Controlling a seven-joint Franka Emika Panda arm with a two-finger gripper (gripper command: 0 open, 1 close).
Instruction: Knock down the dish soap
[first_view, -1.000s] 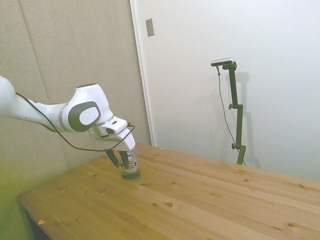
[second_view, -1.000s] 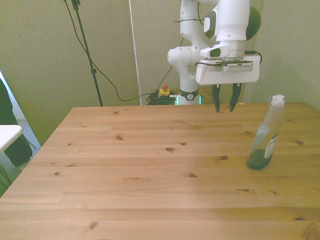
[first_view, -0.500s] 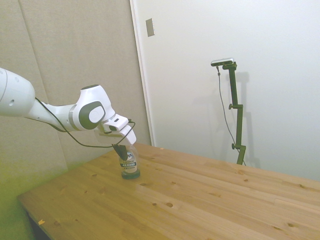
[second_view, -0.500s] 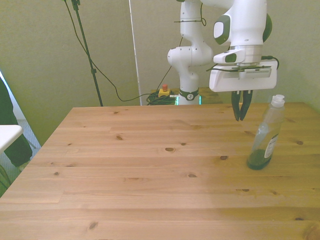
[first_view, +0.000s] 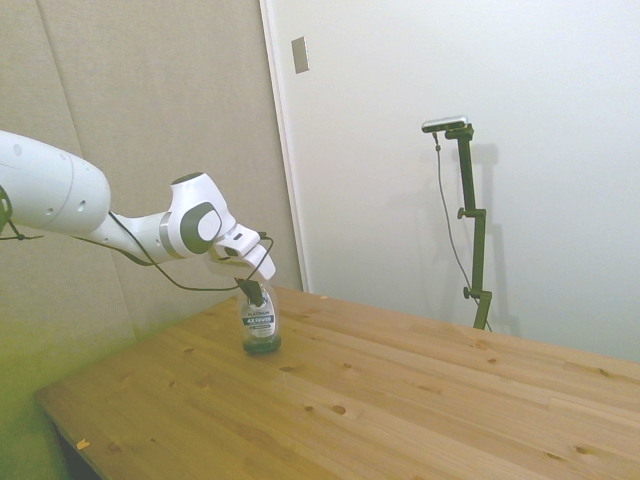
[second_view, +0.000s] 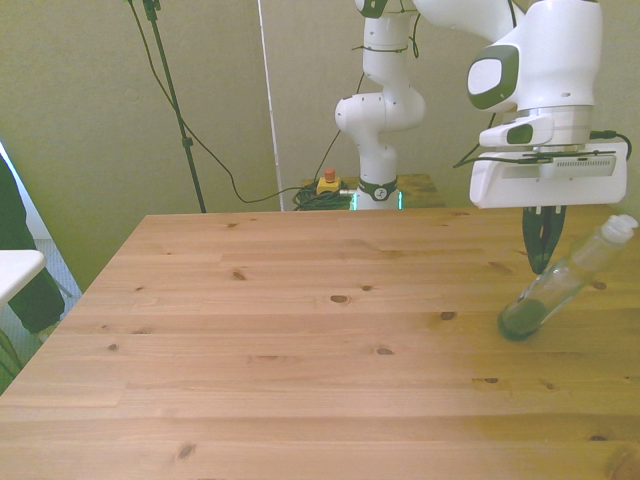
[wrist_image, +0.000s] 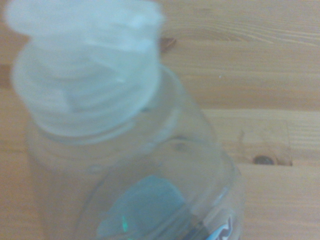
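Dish soap (second_view: 560, 288) tipped well off upright, cap toward the front view's right, base with greenish liquid planted on the wooden table (second_view: 300, 340) near the front view's right edge. Long axis now slanted, running from base up and out to the white cap (second_view: 621, 226). Not yet down flat.

Gripper (second_view: 541, 262) pointing down at a slant, just on the front view's left of the bottle's upper body, apparently touching it at about mid height. Fingers drawn together, nothing clamped between them. Bottle thus lies on the far side of the gripper from the table's middle; likely a sideways shove along that same line would carry the top past its balance point.

Side view: dish soap (first_view: 259, 322) near the table's back corner by the tan panel wall, gripper (first_view: 253, 291) at its neck, lean hardly readable from this angle. Wrist view: cap and clear shoulder of the dish soap (wrist_image: 125, 165) filling the frame, blurred, blue label below.

Surface: bare knotty pine boards, level. Fall direction points toward the table's edge; judged risk of rolling off. Room: pale walls, cables on the floor behind.
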